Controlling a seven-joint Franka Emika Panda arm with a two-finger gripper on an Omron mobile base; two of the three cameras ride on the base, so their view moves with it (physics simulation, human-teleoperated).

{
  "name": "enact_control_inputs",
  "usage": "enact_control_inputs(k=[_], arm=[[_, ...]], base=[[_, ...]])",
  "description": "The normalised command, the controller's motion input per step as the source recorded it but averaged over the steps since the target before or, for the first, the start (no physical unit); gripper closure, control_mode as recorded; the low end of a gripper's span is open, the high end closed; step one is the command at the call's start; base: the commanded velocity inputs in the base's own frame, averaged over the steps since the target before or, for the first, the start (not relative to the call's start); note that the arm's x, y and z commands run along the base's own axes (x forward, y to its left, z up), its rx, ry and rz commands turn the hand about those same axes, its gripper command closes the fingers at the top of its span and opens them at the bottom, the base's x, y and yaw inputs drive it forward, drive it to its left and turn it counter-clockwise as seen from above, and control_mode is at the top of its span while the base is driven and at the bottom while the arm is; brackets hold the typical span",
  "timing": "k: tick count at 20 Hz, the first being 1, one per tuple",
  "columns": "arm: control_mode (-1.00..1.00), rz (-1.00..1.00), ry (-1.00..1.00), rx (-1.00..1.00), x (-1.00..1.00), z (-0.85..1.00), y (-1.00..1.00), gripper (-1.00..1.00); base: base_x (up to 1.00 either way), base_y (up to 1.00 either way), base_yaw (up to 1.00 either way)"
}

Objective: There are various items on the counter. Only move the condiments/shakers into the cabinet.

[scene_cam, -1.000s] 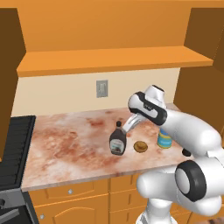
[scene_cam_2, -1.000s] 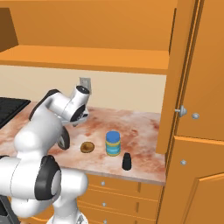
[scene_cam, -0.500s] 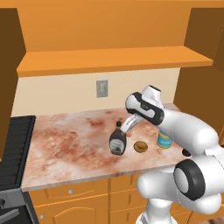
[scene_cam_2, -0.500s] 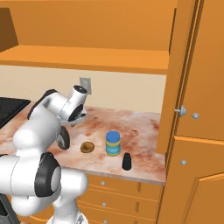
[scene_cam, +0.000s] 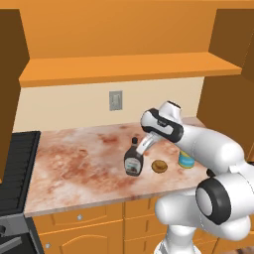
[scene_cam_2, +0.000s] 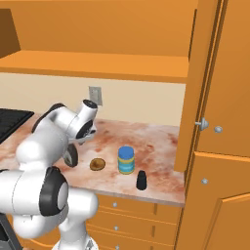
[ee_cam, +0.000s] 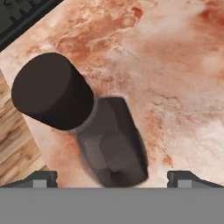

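Observation:
A dark brown bottle [scene_cam: 133, 159] with a pale label stands on the mottled counter [scene_cam: 79, 163]. My gripper [scene_cam: 144, 146] hangs just above and beside its neck, jaws open. In the hand view the bottle [ee_cam: 111, 146] and its black cap fill the space between the two fingertips [ee_cam: 41, 178], untouched. To its right lie the round brown pastry [scene_cam: 158, 166] and the blue-lidded jar [scene_cam: 186, 160], which the arm half hides. From the right I see the jar [scene_cam_2: 126, 159], the pastry [scene_cam_2: 97, 164] and the small black shaker [scene_cam_2: 141, 180] near the front edge. The cabinet shelf [scene_cam: 124, 69] runs overhead.
A black stove [scene_cam: 17, 168] borders the counter on the left. A wall outlet [scene_cam: 115, 100] sits behind the bottle. A tall orange cabinet door [scene_cam_2: 219, 122] with a silver knob stands to the right. Orange drawers [scene_cam: 79, 218] lie below the counter.
The hand has dropped a little and shifted left, closer to the bottle. The jaws stay open and nothing on the counter has moved.

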Motion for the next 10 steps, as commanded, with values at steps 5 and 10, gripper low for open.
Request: enact_control_inputs(k=[5,10], arm=[[-1.00,0.03,-0.05,0.12,0.00,-0.18,0.00,-1.00],[-1.00,0.03,-0.01,0.13,0.00,-0.13,0.09,-1.00]], base=[[0.00,0.00,0.00],[0.00,0.00,0.00]])
